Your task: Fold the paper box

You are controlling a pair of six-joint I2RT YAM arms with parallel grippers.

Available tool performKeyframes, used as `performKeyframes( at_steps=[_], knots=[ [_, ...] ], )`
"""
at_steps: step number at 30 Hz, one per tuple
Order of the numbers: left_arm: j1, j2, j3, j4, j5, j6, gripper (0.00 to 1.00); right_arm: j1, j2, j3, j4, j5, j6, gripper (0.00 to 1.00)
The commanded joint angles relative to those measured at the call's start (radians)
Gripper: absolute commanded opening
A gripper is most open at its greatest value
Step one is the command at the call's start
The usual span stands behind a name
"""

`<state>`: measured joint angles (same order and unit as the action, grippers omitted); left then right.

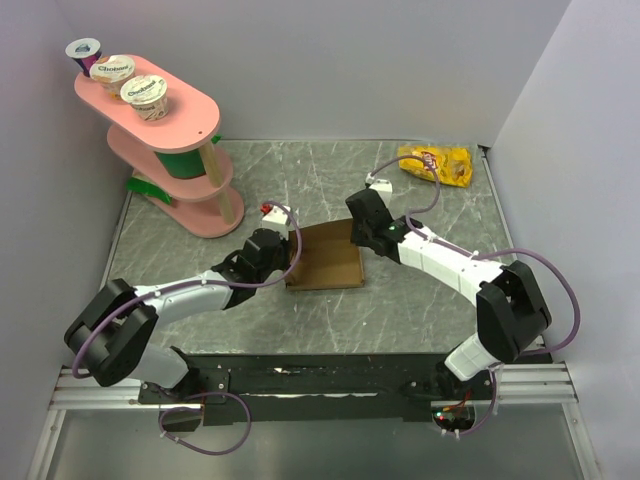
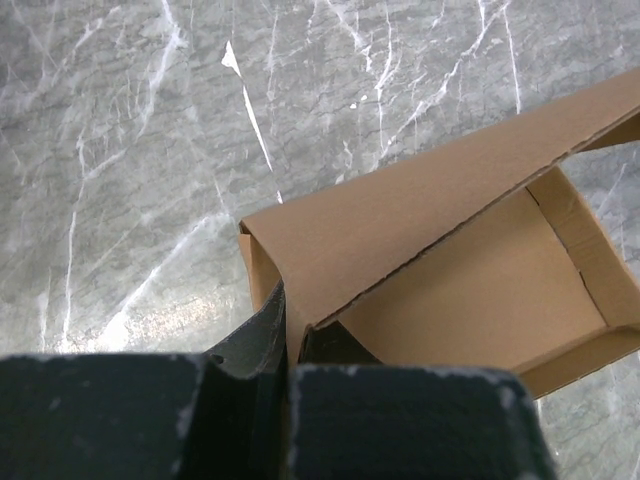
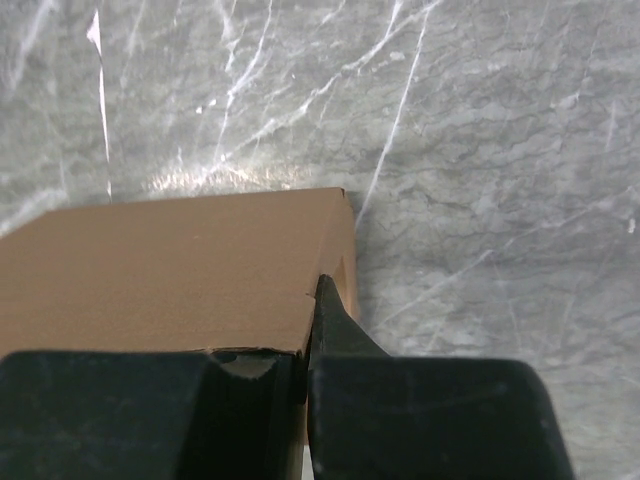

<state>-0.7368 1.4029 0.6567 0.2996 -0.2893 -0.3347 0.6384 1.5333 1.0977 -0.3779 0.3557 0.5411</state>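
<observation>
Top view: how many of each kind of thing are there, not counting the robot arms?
Yogurt cups: 3
Pink shelf: 1
Paper box: 1
Yellow bag: 1
Total: 6

A: Free room?
B: Table (image 1: 330, 325) strip btwn box (image 1: 325, 262) & arm bases lies bare; back centre bare too. Narrow gap over box centre btwn the wrists.
A: Obstacles?
B: Pink rack (image 1: 175, 150) w/ cups (image 1: 145, 92) back L, near L arm (image 1: 190, 295). Bag (image 1: 437, 165) back R. R arm (image 1: 450, 262) crosses R half. Both arms meet the box, blocking its L & R sides. Walls (image 1: 580, 150) hem L, R, back.
</observation>
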Motion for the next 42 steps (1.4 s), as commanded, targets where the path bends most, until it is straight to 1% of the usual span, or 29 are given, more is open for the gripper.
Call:
performKeyframes(
  at_steps=[1, 5, 9, 11, 13, 14, 15, 16, 18, 19, 21, 22, 24, 26, 27, 28, 29, 30, 31, 32, 33, 34, 36, 39, 42],
  knots=[
    [-0.061, 0.016, 0.024, 0.124, 0.154, -0.026, 0.01, 0.033, -0.002, -0.027, 0.145, -0.144, 0.141, 0.00],
    [-0.069, 0.030, 0.024, 0.134, 0.156, -0.027, 0.01, 0.037, -0.002, -0.044, 0.168, -0.126, 0.198, 0.00],
    [-0.078, 0.038, 0.024, 0.138, 0.154, -0.030, 0.01, 0.050, 0.007, -0.038, 0.185, -0.107, 0.212, 0.00],
    [-0.078, 0.039, 0.027, 0.130, 0.144, -0.029, 0.01, 0.066, 0.013, -0.003, 0.146, -0.090, 0.171, 0.00],
    [-0.078, 0.025, 0.026, 0.112, 0.133, -0.021, 0.01, 0.076, 0.008, 0.034, 0.108, -0.038, 0.122, 0.00],
    [-0.078, 0.019, 0.029, 0.105, 0.128, -0.012, 0.01, 0.076, -0.001, 0.045, 0.065, -0.023, 0.074, 0.00],
    [-0.076, 0.012, 0.032, 0.095, 0.122, -0.009, 0.01, 0.076, -0.007, 0.053, 0.053, -0.017, 0.042, 0.02],
    [-0.073, -0.005, 0.037, 0.072, 0.122, -0.004, 0.01, 0.076, -0.015, 0.057, 0.040, -0.012, 0.011, 0.20],
    [-0.055, -0.012, 0.072, 0.023, 0.137, -0.009, 0.01, 0.078, -0.045, 0.042, 0.016, -0.007, -0.082, 0.39],
    [-0.043, -0.002, 0.095, -0.053, 0.147, -0.018, 0.01, 0.076, -0.064, 0.027, 0.023, -0.009, -0.114, 0.46],
    [-0.016, 0.013, 0.159, -0.117, 0.171, -0.023, 0.01, 0.072, -0.128, -0.033, 0.046, -0.015, -0.170, 0.51],
    [-0.009, 0.027, 0.176, -0.170, 0.179, -0.024, 0.01, 0.069, -0.180, -0.059, 0.060, -0.030, -0.194, 0.56],
    [0.017, 0.042, 0.225, -0.220, 0.199, -0.030, 0.01, 0.050, -0.238, -0.138, 0.108, -0.064, -0.216, 0.60],
    [0.042, 0.059, 0.266, -0.276, 0.229, -0.030, 0.01, 0.040, -0.330, -0.198, 0.138, -0.093, -0.237, 0.64],
    [0.053, 0.067, 0.280, -0.295, 0.243, -0.029, 0.01, 0.034, -0.364, -0.269, 0.190, -0.107, -0.253, 0.65],
    [0.062, 0.082, 0.297, -0.315, 0.269, -0.026, 0.01, 0.018, -0.431, -0.306, 0.227, -0.130, -0.289, 0.68],
    [0.077, 0.093, 0.328, -0.361, 0.277, -0.021, 0.01, 0.015, -0.464, -0.346, 0.261, -0.164, -0.303, 0.69],
    [0.082, 0.102, 0.343, -0.379, 0.282, -0.015, 0.01, 0.009, -0.493, -0.416, 0.290, -0.185, -0.311, 0.69],
    [0.086, 0.122, 0.357, -0.395, 0.282, -0.003, 0.01, -0.005, -0.543, -0.450, 0.351, -0.204, -0.325, 0.70],
    [0.091, 0.131, 0.380, -0.407, 0.300, 0.003, 0.01, -0.008, -0.565, -0.482, 0.375, -0.222, -0.328, 0.70],
    [0.093, 0.140, 0.389, -0.425, 0.306, 0.008, 0.01, -0.011, -0.585, -0.537, 0.407, -0.219, -0.325, 0.74],
    [0.094, 0.155, 0.397, -0.430, 0.309, 0.013, 0.01, -0.020, -0.611, -0.561, 0.443, -0.219, -0.319, 0.74],
    [0.097, 0.168, 0.412, -0.444, 0.325, 0.020, 0.01, -0.043, -0.625, -0.604, 0.474, -0.230, -0.316, 0.75],
    [0.097, 0.183, 0.419, -0.447, 0.332, 0.031, 0.01, -0.069, -0.616, -0.614, 0.493, -0.206, -0.308, 0.74],
    [0.097, 0.188, 0.420, -0.450, 0.335, 0.037, 0.01, -0.103, -0.604, -0.618, 0.549, -0.227, -0.348, 0.74]
  ],
)
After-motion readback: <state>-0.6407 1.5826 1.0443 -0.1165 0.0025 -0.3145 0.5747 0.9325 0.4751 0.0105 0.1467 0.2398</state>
